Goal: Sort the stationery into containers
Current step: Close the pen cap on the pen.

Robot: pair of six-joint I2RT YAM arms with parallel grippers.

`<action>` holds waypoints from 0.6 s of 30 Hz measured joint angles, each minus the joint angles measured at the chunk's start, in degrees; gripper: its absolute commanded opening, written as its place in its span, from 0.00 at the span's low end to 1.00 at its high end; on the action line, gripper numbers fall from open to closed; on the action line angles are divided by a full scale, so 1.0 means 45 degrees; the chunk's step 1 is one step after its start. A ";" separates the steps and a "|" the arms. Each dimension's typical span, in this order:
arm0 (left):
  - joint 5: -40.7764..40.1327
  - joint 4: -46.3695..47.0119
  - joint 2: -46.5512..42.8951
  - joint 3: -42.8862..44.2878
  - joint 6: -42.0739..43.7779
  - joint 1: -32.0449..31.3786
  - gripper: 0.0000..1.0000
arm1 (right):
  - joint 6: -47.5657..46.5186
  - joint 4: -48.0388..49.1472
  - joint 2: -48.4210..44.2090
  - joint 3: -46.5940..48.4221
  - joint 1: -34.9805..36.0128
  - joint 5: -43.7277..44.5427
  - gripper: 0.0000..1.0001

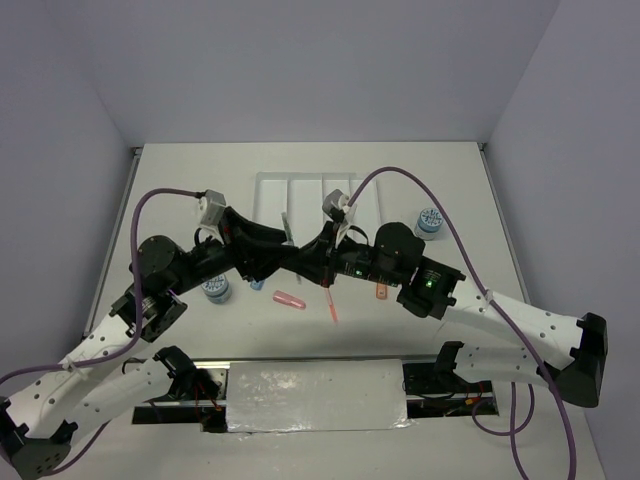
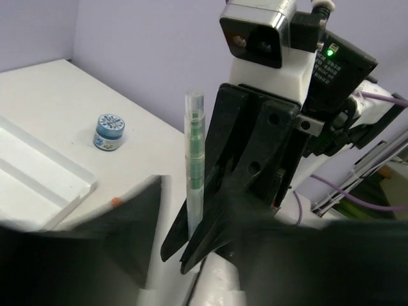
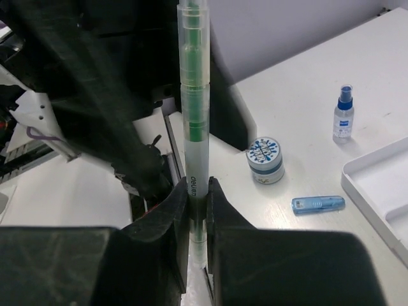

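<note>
Green pen (image 3: 192,115) held aloft between the arms; sorting looks barely begun.

The right gripper (image 3: 196,191) is clamped on the pen's lower barrel, holding it upright above the table, in front of the white tray (image 1: 270,182). The left gripper (image 2: 194,223) is open and does not grip it. No item shows in the visible tray compartments. On the table outside lie two patterned round pots (image 1: 429,220) (image 1: 215,289), pink stick (image 1: 289,300), orange pen (image 1: 331,305), blue stick (image 3: 317,203) and spray bottle (image 3: 343,113), so nearly everything seems left.

A white table (image 1: 180,170) is sitting between pale lilac walls (image 1: 300,60); a crinkled whitish sheet (image 1: 315,395) is covering the middle of its near edge.
</note>
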 measured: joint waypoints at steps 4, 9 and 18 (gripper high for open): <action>-0.0034 -0.0301 0.0019 0.0034 0.0063 0.0000 0.86 | 0.0068 0.0000 -0.0005 0.0000 0.0000 0.0034 0.00; -0.0695 -0.1078 0.0049 0.0685 0.0277 0.0000 0.82 | 0.0219 0.0010 0.0000 -0.0087 0.0000 0.0136 0.00; -0.1948 -0.1535 0.0442 0.2375 0.0695 0.0000 0.71 | 0.0398 -0.0010 0.0049 -0.0248 0.0083 0.0024 0.00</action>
